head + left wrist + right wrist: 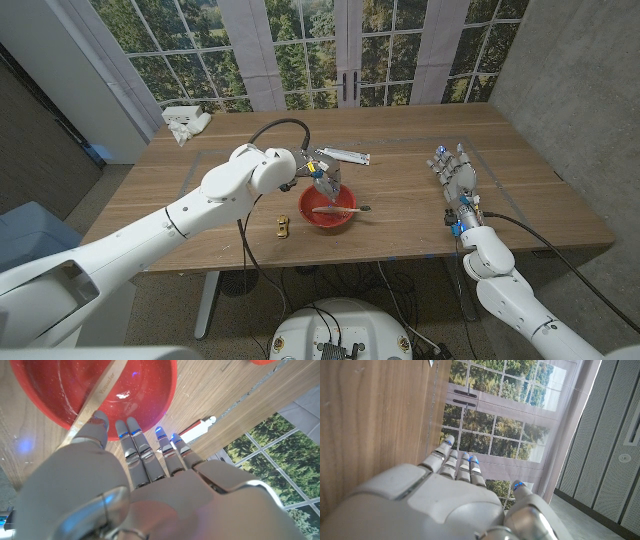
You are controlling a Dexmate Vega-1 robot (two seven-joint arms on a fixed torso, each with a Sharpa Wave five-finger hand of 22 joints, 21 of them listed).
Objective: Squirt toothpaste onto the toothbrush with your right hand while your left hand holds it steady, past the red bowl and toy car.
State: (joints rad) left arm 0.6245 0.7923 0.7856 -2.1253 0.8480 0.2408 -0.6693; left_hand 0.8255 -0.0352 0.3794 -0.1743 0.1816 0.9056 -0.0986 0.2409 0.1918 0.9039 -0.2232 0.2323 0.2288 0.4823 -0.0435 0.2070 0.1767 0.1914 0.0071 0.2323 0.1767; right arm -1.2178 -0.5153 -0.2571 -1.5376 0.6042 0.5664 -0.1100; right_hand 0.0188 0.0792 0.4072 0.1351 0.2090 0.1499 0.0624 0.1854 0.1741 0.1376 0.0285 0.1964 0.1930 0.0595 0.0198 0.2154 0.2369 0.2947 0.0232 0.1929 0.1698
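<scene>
Toothbrush (pixel 345 210) lies across the red bowl (pixel 327 208), its pale handle slanting over the rim, the far end poking out toward the robot's right. From the left wrist view it reads as a flat, light wooden stick with printed lettering, resting on the bowl's glittery red inside. The left hand (pixel 322 180) hangs right over the bowl, fingers (pixel 131 440) pointing down at the handle and fairly close together; I can't tell whether they have actually pinched the brush or only touch it.

Toothpaste tube (pixel 343 155), white and slim, lies on the table just beyond the bowl, untouched. The right hand (pixel 452 172) stands well apart on the far right side, fingers straight and spread, holding nothing.

The risk I'd judge from here: a thin handle balanced on a rim can pivot or skate off if the fingers press one end, and the light bowl could tip or slide with it. The yellow toy car (pixel 283 227) sits near the bowl's left side, close enough for the left arm to nudge.
</scene>
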